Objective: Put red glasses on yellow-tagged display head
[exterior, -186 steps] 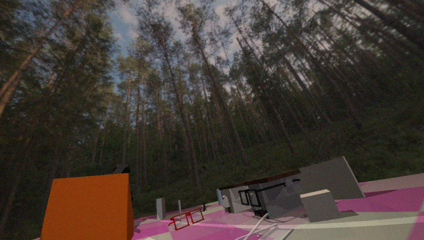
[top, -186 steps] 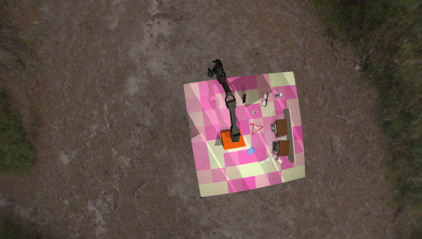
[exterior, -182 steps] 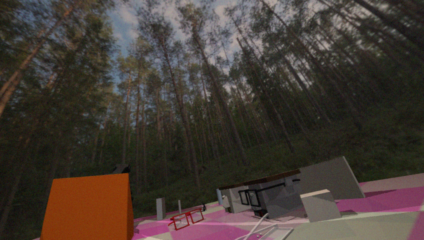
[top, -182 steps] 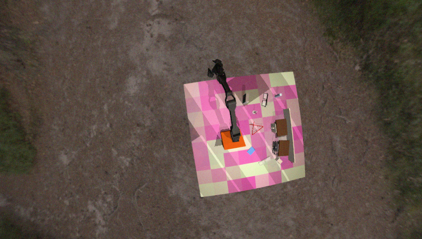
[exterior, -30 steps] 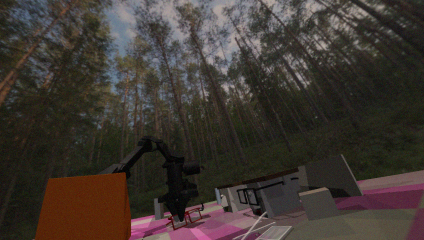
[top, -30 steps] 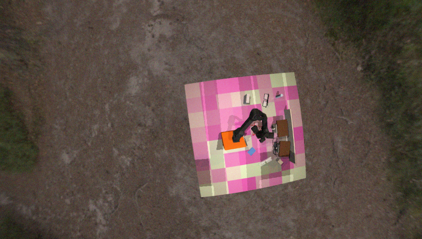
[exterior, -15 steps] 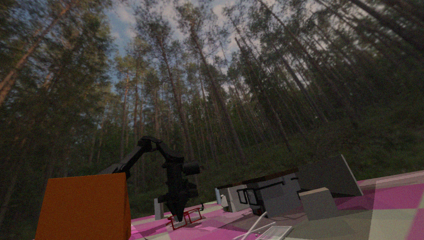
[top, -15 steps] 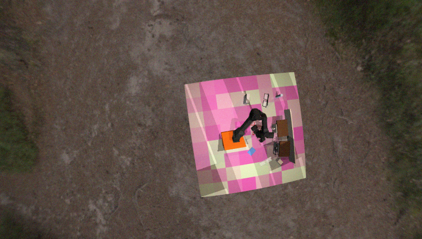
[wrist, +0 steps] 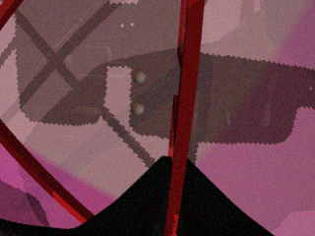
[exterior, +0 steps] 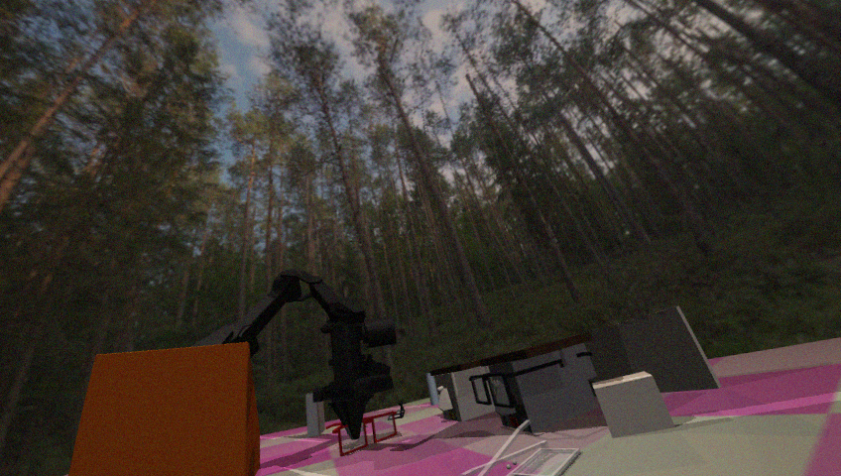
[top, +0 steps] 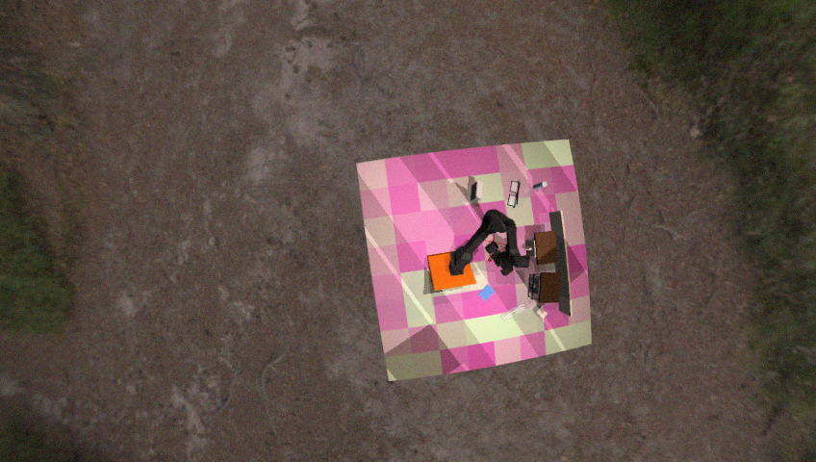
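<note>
The red glasses (exterior: 377, 417) (wrist: 189, 84) stand low over the mat, with the front frame upright. My gripper (exterior: 354, 434) (wrist: 172, 166) points down and is shut on the top of their front frame. A temple crosses the left of the wrist view. The display heads are brown-topped grey blocks side by side. One head (top: 545, 247) (exterior: 472, 394) shows no glasses on it. The other head (top: 549, 287) (exterior: 554, 386) wears black glasses (exterior: 501, 390). A small red patch shows at its base. I cannot make out a yellow tag. The arm hides most of the red glasses in the top view.
A grey panel (top: 562, 251) (exterior: 663, 353) stands behind the heads. A pale box (top: 541, 312) (exterior: 631, 407) and white glasses (top: 513, 312) lie near the worn head. Other dark glasses (top: 509, 198), a cylinder (top: 540, 185) and a blue square (top: 486, 292) are around. The arm's base is on an orange block (top: 444, 280) (exterior: 165, 413).
</note>
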### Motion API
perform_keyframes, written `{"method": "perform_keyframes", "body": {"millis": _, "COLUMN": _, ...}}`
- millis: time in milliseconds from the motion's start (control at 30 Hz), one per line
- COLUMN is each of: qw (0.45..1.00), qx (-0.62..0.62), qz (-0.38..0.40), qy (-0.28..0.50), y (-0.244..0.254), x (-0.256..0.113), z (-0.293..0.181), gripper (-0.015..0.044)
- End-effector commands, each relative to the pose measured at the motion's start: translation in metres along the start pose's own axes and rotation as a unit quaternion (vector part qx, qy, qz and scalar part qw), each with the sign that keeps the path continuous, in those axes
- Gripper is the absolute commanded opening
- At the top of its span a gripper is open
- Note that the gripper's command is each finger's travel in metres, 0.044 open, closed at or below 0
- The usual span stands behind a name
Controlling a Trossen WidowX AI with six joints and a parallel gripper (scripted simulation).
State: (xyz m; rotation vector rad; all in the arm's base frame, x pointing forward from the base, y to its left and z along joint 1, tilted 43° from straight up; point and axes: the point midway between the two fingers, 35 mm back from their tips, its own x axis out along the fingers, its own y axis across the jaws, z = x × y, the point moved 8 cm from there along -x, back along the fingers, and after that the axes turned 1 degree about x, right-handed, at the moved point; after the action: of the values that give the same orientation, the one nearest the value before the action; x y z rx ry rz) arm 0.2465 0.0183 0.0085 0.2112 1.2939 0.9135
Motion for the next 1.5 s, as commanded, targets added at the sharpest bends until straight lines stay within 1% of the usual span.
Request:
{"method": "perform_keyframes", "body": {"millis": 0, "qw": 1.000, "qx": -0.002, "qz": -0.002, "qy": 0.000, "y": -0.002, "x": -0.008, "z": 0.001, "gripper": 0.0000}}
{"method": "perform_keyframes", "body": {"millis": 467, "qw": 1.000, "qx": -0.001, "qz": -0.002, "qy": 0.001, "y": -0.008, "x": -0.091, "z": 0.003, "gripper": 0.0000}}
{"method": "perform_keyframes", "body": {"millis": 533, "qw": 1.000, "qx": -0.001, "qz": -0.001, "qy": 0.001, "y": -0.008, "x": -0.099, "z": 0.003, "gripper": 0.0000}}
{"method": "perform_keyframes", "body": {"millis": 733, "qw": 1.000, "qx": -0.001, "qz": -0.001, "qy": 0.001, "y": -0.009, "x": -0.101, "z": 0.004, "gripper": 0.0000}}
{"method": "perform_keyframes", "body": {"millis": 867, "qw": 1.000, "qx": 0.000, "qz": -0.004, "qy": 0.002, "y": 0.001, "x": -0.101, "z": 0.014, "gripper": 0.0000}}
{"method": "perform_keyframes", "body": {"millis": 1167, "qw": 1.000, "qx": 0.000, "qz": -0.010, "qy": 0.004, "y": 0.049, "x": -0.102, "z": 0.046, "gripper": 0.0000}}
{"method": "perform_keyframes", "body": {"millis": 1467, "qw": 1.000, "qx": 0.000, "qz": -0.006, "qy": 0.001, "y": 0.104, "x": -0.101, "z": 0.068, "gripper": 0.0000}}
